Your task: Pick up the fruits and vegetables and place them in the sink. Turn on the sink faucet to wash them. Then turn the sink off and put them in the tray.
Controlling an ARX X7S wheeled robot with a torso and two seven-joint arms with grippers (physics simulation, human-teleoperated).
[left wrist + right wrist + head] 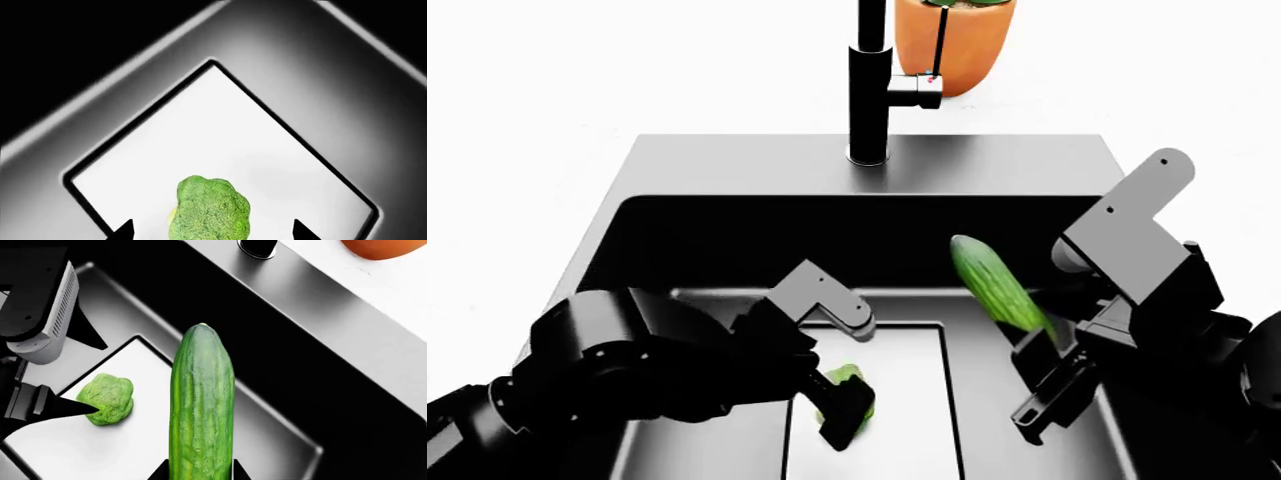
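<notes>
The light-green broccoli (212,210) lies on the pale drain panel (220,135) at the bottom of the black sink (694,165). My left gripper (213,231) is down in the basin and open. Its two fingertips stand either side of the broccoli (843,378), with gaps showing. My right gripper (200,472) is shut on the lower end of the dark-green cucumber (200,405). It holds the cucumber (994,285) tilted above the right half of the basin. The black faucet (869,90) stands behind the sink, its lever (914,92) pointing right. The tray is out of view.
An orange plant pot (954,45) stands on the white counter just behind and right of the faucet. The sink's dark walls enclose the left gripper. The left arm's bulky links (627,365) fill the basin's left side.
</notes>
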